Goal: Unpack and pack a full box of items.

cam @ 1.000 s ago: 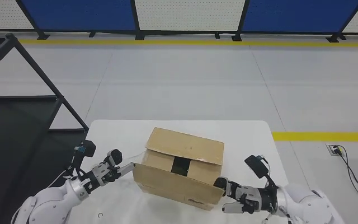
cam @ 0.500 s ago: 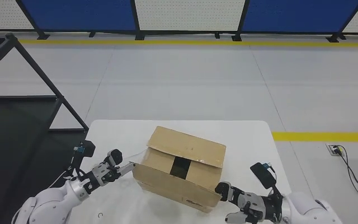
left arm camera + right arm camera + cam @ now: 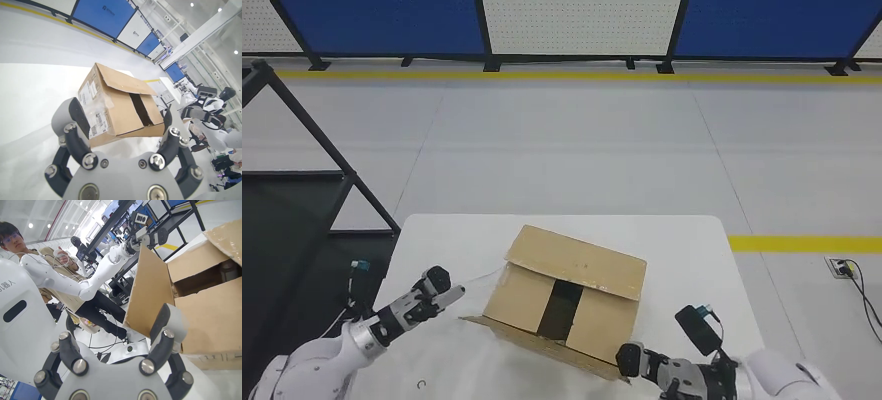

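- Well, the big white surface (image 3: 692,250) holds one brown box (image 3: 577,262), about in the middle.
- The box is only partly opened. The near flap (image 3: 532,338) hangs out toward the near side, and the far flap lies over the top.
- Two smaller flaps cover the rest of the top, with a dark gap (image 3: 558,306) between them. Something grey sits inside, but I cannot tell what it is.
- I think the job has only just begun. Nothing from the box lies out on the surface. The flaps need to be opened all the way, then the things taken out, then put back in.
- The left gripper (image 3: 442,286) is left of the box, near the corner of the open flap but not touching it. Its fingers are wide apart and hold nothing.
- The right gripper (image 3: 640,365) is at the near right corner of the box, just beside it. Its fingers are apart too, with nothing in them. One finger is very close to the cardboard, and I cannot tell if it touches.
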Available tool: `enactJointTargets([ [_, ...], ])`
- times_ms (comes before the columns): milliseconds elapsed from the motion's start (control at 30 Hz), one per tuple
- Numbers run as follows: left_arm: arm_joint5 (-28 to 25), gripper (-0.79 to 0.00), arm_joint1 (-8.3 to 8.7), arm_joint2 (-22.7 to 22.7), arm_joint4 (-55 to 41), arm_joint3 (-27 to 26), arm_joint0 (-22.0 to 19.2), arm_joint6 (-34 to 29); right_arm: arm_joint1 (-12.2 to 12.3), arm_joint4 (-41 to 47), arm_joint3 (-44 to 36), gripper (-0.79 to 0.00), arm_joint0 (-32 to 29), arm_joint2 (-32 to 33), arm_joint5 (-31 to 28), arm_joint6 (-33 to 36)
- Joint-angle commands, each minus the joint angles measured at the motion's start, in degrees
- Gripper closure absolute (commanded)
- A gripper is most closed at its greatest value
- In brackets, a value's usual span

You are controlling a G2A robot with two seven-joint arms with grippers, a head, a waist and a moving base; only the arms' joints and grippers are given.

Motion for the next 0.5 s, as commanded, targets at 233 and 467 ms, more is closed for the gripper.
enactJointTargets([
  [233, 2.49, -0.785, 0.09, 5.86, 9.21, 0.88, -1.76, -0.43, 1.49, -1.24, 0.62, -0.785, -0.03, -3.39, 1.70, 1.67],
  [467, 2.44, -0.785, 0.16, 8.96, 9.14, 2.44, -3.44, -1.89, 1.81, -3.55, 4.37, -0.785, 1.65, -6.27, 3.98, 2.59],
])
